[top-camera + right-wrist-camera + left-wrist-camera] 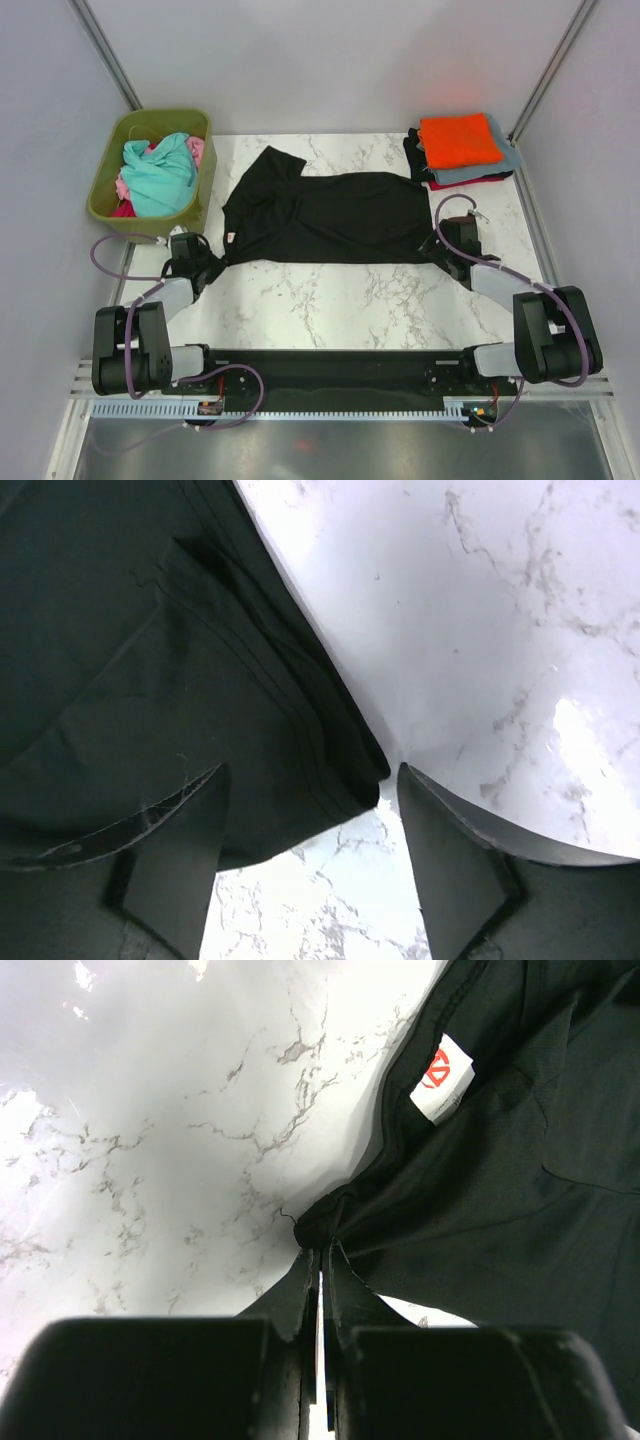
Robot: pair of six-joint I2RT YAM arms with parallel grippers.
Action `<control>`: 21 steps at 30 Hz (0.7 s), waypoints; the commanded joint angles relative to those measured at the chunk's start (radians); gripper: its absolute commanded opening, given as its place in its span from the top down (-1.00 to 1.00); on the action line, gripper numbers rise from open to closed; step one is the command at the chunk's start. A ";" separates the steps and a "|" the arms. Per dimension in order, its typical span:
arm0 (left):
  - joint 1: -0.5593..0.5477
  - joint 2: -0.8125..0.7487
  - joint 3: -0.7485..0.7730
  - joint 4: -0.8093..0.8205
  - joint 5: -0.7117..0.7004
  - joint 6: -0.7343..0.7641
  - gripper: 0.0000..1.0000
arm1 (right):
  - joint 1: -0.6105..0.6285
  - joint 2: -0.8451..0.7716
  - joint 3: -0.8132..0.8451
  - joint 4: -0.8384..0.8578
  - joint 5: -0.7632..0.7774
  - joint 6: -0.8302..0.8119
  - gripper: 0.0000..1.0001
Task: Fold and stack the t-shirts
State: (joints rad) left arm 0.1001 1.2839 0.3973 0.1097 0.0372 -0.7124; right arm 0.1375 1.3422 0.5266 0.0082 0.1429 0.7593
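Observation:
A large black t-shirt [330,215] lies spread across the marble table, its white tag [441,1077] near the left corner. My left gripper [205,268] is shut on the shirt's near-left corner [322,1222]. My right gripper [440,245] is open over the shirt's near-right corner [340,780], one finger [175,855] over the cloth, the other [450,850] over bare table. A stack of folded shirts [462,148] with an orange one on top sits at the far right. Teal and pink shirts [160,175] lie crumpled in the tub.
An olive-green plastic tub [105,205] stands at the far left edge. Grey walls with metal rails close in the table on three sides. Bare marble [330,300] lies between the black shirt and the arm bases.

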 commanded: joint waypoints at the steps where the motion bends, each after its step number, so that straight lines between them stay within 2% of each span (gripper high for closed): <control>1: -0.005 0.015 0.008 -0.024 0.003 0.027 0.96 | -0.013 0.057 0.010 0.033 -0.042 0.015 -0.50; 3: -0.003 0.017 0.009 -0.024 0.001 0.027 0.96 | -0.013 0.074 0.004 0.055 -0.045 0.014 -0.33; 4: -0.003 0.015 0.009 -0.024 -0.002 0.027 0.96 | -0.015 0.077 0.004 0.059 -0.051 0.009 -0.02; 6: -0.004 0.012 0.009 -0.025 -0.005 0.025 0.96 | -0.016 0.074 -0.003 0.073 -0.060 -0.008 0.35; 7: -0.005 0.008 0.009 -0.028 -0.008 0.024 0.96 | -0.027 0.066 -0.010 0.087 -0.084 -0.020 0.75; 9: -0.003 -0.038 0.003 -0.054 -0.005 0.024 0.96 | -0.039 0.029 -0.025 0.096 -0.100 -0.046 1.00; 14: -0.003 -0.237 -0.054 -0.104 -0.092 -0.041 0.96 | -0.131 -0.118 -0.050 -0.006 -0.068 -0.066 1.00; 17: -0.003 -0.360 -0.055 -0.203 -0.152 -0.059 0.96 | -0.176 -0.172 -0.057 -0.063 -0.081 -0.075 1.00; 21: -0.002 -0.484 -0.054 -0.278 -0.112 -0.110 0.96 | -0.184 -0.210 -0.076 -0.114 -0.117 -0.068 1.00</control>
State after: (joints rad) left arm 0.0937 0.8627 0.3439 -0.0914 -0.0292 -0.7563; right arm -0.0376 1.1587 0.4736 -0.0429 0.0410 0.7067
